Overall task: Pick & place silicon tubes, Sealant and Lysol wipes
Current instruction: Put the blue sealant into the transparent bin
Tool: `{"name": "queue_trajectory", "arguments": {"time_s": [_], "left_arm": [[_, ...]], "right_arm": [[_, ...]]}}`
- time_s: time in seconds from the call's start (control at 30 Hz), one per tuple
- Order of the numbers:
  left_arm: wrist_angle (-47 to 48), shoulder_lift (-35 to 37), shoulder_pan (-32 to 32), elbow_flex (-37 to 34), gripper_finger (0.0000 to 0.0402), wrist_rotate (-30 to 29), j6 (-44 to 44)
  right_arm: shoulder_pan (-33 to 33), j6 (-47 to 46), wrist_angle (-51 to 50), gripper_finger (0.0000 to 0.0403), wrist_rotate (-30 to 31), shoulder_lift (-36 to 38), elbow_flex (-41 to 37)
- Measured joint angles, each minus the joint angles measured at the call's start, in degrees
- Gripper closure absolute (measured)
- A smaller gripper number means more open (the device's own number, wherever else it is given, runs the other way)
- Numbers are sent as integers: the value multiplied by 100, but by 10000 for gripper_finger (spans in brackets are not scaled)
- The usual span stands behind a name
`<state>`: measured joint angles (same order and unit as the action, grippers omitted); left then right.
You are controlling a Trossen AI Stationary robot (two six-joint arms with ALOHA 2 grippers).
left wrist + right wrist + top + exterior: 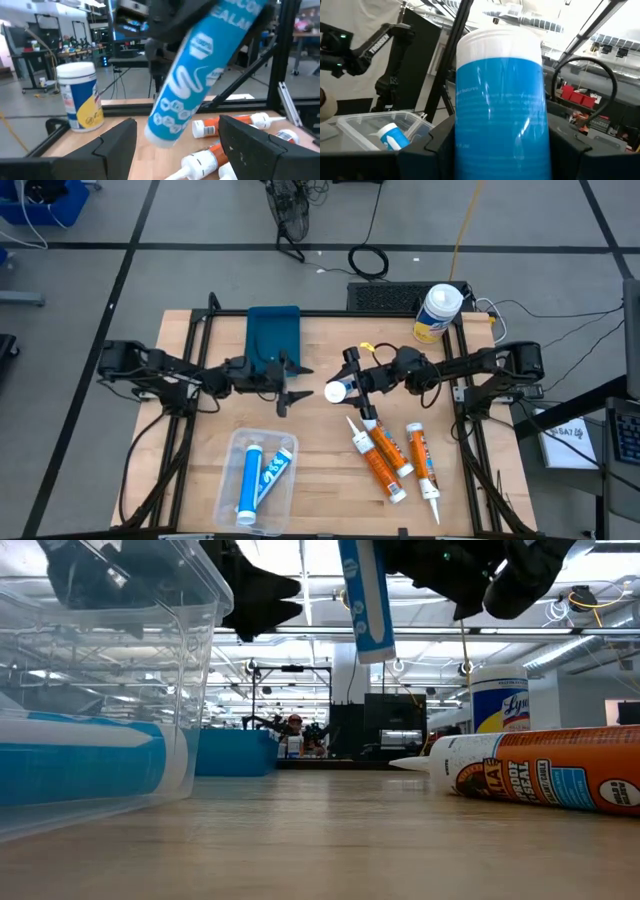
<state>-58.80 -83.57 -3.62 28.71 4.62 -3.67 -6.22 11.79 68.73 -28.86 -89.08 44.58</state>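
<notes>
My right gripper point(352, 385) is over the table's middle, shut on a slim blue sealant tube point(337, 391), seen close in the right wrist view point(500, 115). My left gripper point(293, 387) is open and empty just left of it, its fingers facing the tube point(195, 75). Two more blue tubes point(258, 475) lie in a clear plastic bin point(230, 500) at the near left. Three orange tubes with white nozzles point(385, 455) lie on the table at the near right. The Lysol wipes canister point(438, 312) stands upright at the far right edge. My right gripper pinches the blue tube's body point(470, 150) between its two fingers, one on each side. The fingers point about level toward the table's left, and the tube runs on past them. The tube's white end point(157, 132) is highest. It hangs tilted, clear of the table point(365, 600).
A dark blue tray point(273, 335) lies at the far middle of the table. Black frame rails point(190, 360) run along the table's left and right sides. Cables and a keyboard point(385, 295) lie beyond the far edge.
</notes>
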Motion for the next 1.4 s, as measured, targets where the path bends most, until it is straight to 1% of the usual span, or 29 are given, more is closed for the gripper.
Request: {"name": "queue_trajectory", "arguments": {"time_s": [0.1, 0.23, 0.33, 0.5, 0.73, 1.0, 1.17, 1.23, 1.37, 1.4], "left_arm": [[109, -313, 94, 272, 128, 19, -260], [198, -725, 177, 703, 128, 308, -603], [217, -1032, 230, 971, 128, 418, -836], [204, -1325, 263, 1310, 128, 417, -910], [213, -1335, 269, 1407, 128, 436, -789], [311, -1333, 332, 1405, 128, 403, -722], [338, -1333, 339, 1405, 130, 425, -939], [384, -1333, 341, 1405, 140, 440, -1108], [473, -1331, 417, 1405, 181, 394, -1544], [490, -1331, 428, 1405, 181, 385, -1601]], "right_arm": [[-4, -23, 82, 198, 2, -69, 0], [-4, -120, 159, 198, 2, -225, 0], [-4, -325, 352, 198, -15, -338, 0], [0, -670, 439, 198, -530, -480, 166], [69, -808, 424, 198, -853, -773, 474], [107, -810, 388, 198, -890, -855, 557], [178, -805, 341, 198, -905, -855, 557], [191, -806, 293, 198, -945, -855, 557], [224, -810, 249, 198, -998, -855, 556], [233, -806, 241, 198, -1003, -855, 555]]}}
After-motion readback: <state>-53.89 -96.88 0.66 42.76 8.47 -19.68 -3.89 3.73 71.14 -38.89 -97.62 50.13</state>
